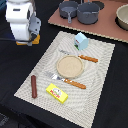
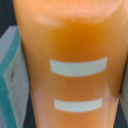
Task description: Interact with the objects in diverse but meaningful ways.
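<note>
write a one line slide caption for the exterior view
Robot gripper at the placemat's corner holding an orange item; plate, fork, knife, sausage, yellow box and blue carton laid out.

You are seeing no readable text. The flat yellow box (image 1: 57,93) is carrying a printed label, but its print is too small to read. The orange surface (image 2: 70,45) in the wrist view is showing only two pale bars.

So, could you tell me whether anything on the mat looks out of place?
Mostly tidy. The sausage lies at the mat's edge, and the carton sits askew beyond the plate.
</note>
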Tool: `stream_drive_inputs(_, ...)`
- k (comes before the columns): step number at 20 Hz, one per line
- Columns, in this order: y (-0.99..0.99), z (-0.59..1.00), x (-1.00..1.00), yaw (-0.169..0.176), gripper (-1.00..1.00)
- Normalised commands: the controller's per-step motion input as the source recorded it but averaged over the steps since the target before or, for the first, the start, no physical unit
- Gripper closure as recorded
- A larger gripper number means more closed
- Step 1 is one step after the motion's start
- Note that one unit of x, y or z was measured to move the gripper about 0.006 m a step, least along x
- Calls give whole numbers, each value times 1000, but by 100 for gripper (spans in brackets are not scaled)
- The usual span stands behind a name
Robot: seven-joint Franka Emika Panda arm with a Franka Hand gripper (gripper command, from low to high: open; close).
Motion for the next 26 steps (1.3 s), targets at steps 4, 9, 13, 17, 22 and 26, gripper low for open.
stream_drive_inputs(4,0,352,994,-16,100)
stream_drive_inputs(9,2,334,1000,-2,100)
stream_drive_inputs(13,0,406,1000,0,100)
stream_drive_inputs(17,0,431,1000,0,100)
stream_drive_inputs(22,0,396,1000,0,100)
stream_drive_inputs(26,0,394,1000,0,100)
